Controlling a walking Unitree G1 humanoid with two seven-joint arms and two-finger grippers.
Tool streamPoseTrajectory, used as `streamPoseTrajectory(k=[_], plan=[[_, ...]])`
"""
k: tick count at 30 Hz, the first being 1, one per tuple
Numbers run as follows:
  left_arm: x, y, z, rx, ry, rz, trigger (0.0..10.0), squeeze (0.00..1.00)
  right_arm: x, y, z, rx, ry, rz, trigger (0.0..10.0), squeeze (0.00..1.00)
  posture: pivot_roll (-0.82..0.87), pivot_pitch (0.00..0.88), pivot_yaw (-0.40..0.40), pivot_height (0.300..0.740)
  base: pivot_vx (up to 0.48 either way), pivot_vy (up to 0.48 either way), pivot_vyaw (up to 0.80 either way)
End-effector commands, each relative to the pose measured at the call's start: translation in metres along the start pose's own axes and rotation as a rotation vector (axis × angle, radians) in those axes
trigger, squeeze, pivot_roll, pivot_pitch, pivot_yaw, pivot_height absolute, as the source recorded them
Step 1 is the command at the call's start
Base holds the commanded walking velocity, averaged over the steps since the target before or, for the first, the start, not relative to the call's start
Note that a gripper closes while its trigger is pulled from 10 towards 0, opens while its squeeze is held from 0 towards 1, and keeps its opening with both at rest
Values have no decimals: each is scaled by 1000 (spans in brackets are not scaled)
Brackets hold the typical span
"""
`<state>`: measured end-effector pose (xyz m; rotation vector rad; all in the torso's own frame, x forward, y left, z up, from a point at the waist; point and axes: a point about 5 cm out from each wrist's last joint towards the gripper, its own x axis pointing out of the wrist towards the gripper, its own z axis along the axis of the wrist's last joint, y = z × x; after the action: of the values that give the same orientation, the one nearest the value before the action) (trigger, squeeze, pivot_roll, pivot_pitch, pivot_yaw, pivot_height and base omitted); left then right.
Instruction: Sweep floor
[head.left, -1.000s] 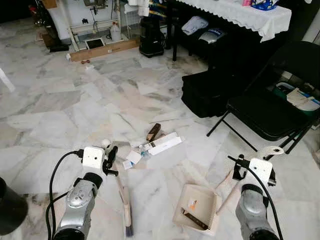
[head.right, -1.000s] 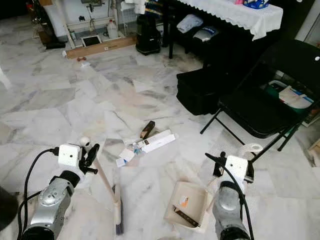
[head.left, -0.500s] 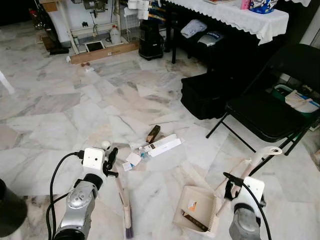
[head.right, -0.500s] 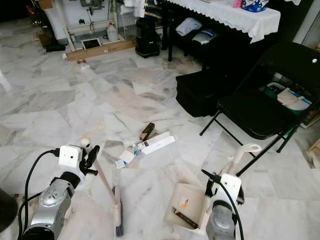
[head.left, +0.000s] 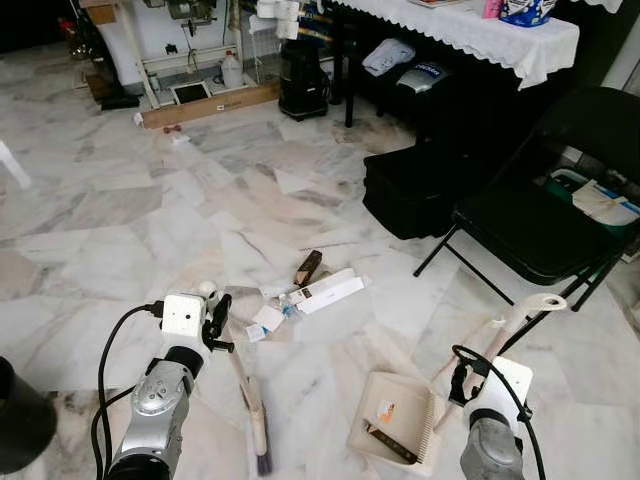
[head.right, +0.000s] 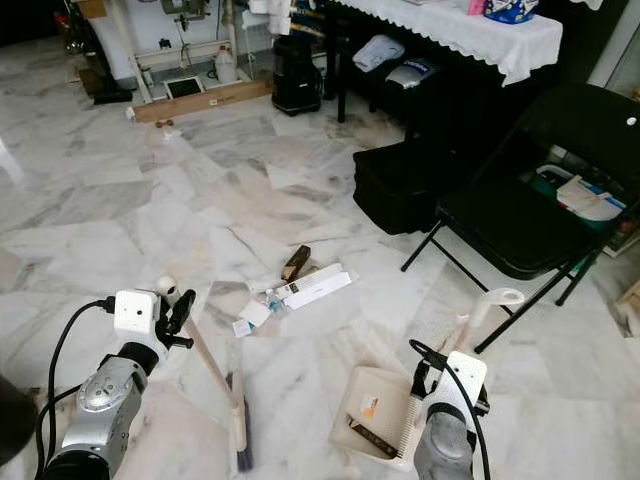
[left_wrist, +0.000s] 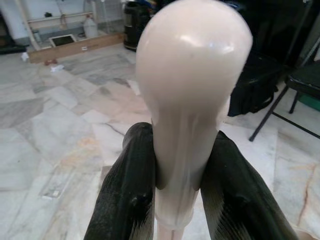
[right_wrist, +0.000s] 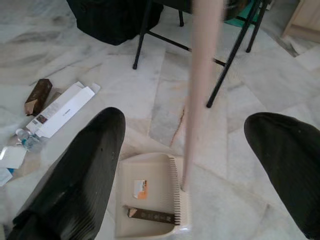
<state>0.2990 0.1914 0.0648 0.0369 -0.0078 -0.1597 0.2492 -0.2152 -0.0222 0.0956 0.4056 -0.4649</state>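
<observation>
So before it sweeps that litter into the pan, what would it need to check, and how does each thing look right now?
1. Broom gripped: ok. The left end effector is shut on the broom handle.
2. Brush on the floor: ok. The broom head rests on the marble.
3. Dustpan held: not ok. The right end effector is open, its fingers apart on either side of the dustpan handle.
4. Dustpan flat on the floor: ok. The dustpan lies on the floor with a brown stick and a small scrap already inside.
5. Litter still to collect: ok. The white carton and brown box lie beyond the broom.
</observation>
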Motion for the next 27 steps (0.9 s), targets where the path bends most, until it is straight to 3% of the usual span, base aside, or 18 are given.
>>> streamPoseTrajectory(k=[1,6,11,15,20,27], plan=[[0,7,2,18,7,20,10000,0,0,7,4,20,-23,19,10000,0,52,71,19,740,0,375,0],[8,10,17,35,-45,22,10000,0,0,9,7,21,-40,32,10000,0,53,72,21,740,0,384,-538],[15,9,33,47,-115,12,10000,0,0,10,9,18,-56,35,10000,0,54,71,21,740,0,316,0],[16,8,35,49,-122,8,10000,0,1,10,9,27,-51,29,10000,0,53,71,21,740,0,0,0],[16,9,36,39,-124,10,10000,0,1,11,10,34,-59,34,10000,0,53,71,21,740,0,0,-744],[16,8,39,53,-134,3,10000,0,1,12,12,22,-75,40,10000,0,53,71,21,740,0,284,-216]])
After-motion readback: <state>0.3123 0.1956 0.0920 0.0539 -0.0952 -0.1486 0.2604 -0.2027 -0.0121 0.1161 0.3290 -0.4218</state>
